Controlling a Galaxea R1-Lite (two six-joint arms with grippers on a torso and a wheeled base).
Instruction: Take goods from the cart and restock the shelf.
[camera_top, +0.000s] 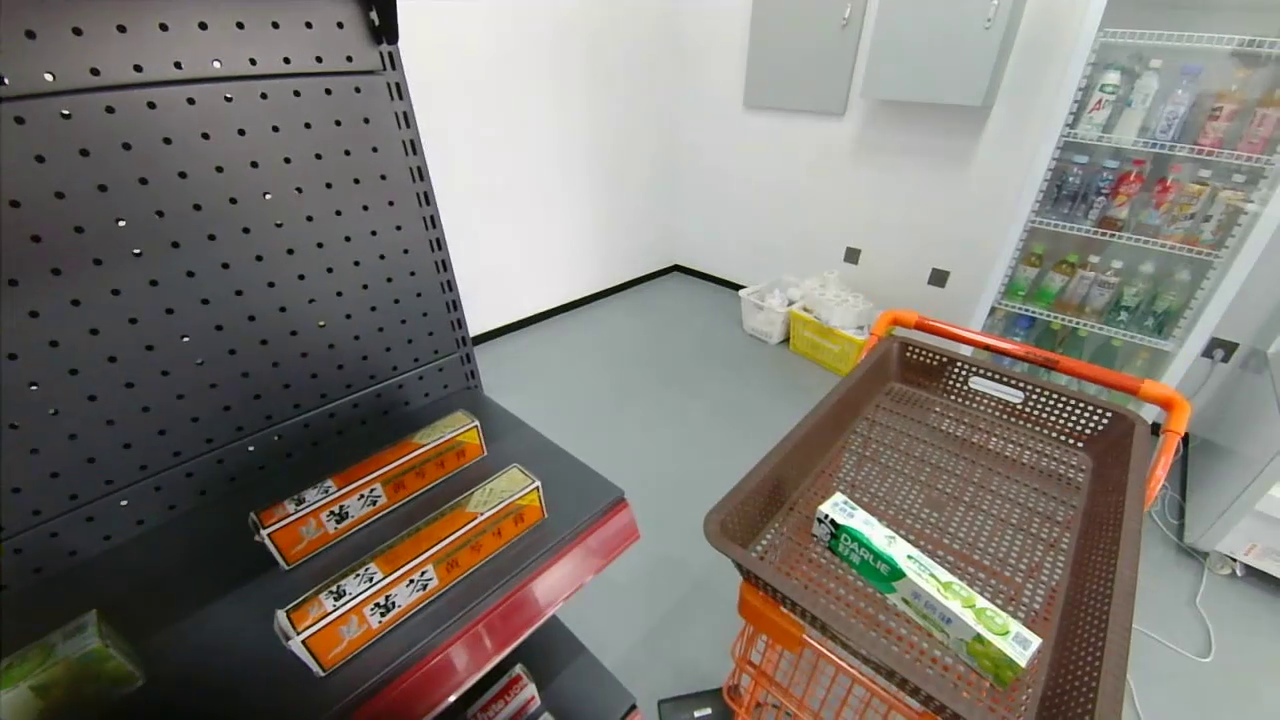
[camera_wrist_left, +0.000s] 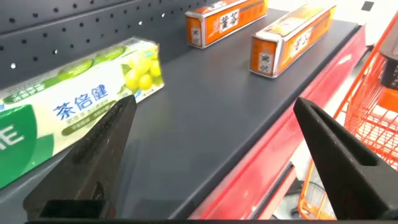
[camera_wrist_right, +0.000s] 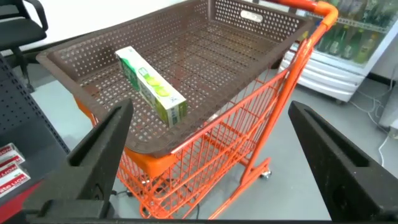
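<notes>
A green and white toothpaste box lies in the brown basket of the orange cart. On the dark shelf lie two orange boxes side by side. A second green toothpaste box rests at the shelf's left end. My left gripper hovers open over the shelf, beside that green box and holding nothing. My right gripper hangs open above the cart's near side, a little short of the box in the basket.
The shelf has a black pegboard back and a red front lip. A drinks fridge stands behind the cart. White and yellow bins sit on the floor by the far wall. Open grey floor lies between shelf and cart.
</notes>
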